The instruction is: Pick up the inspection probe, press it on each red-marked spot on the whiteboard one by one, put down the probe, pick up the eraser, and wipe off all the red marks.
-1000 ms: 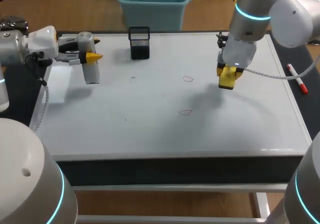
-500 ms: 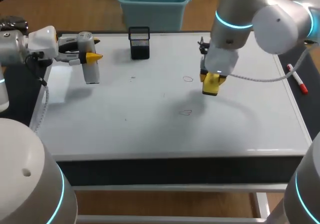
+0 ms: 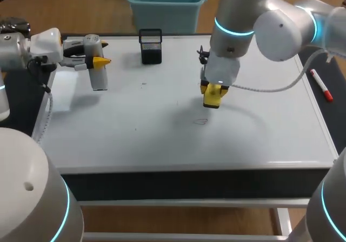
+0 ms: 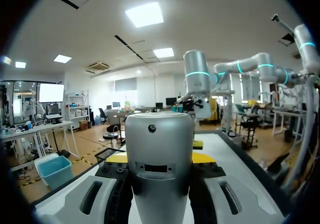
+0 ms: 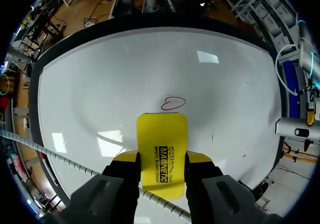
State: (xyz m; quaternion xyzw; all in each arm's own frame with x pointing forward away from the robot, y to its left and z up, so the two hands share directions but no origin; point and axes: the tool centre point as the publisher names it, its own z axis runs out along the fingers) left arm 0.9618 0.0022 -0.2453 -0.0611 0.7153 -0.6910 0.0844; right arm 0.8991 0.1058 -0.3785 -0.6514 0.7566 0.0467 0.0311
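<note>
One red mark (image 5: 173,102) shows ahead of the eraser (image 5: 161,139), underside hidden.

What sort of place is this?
Likely a robotics test bench: over a flat whiteboard, the right hand grips a yellow eraser near a red mark, and the left hand holds an inspection probe.

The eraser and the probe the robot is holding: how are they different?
The eraser is yellow and flat; the probe is grey and round like a can. The eraser sits in the right claw over the middle of the whiteboard, next to a red mark; the probe sits in the left claw by the board's left edge. Same thing: each one is squeezed tight in a claw.
</note>
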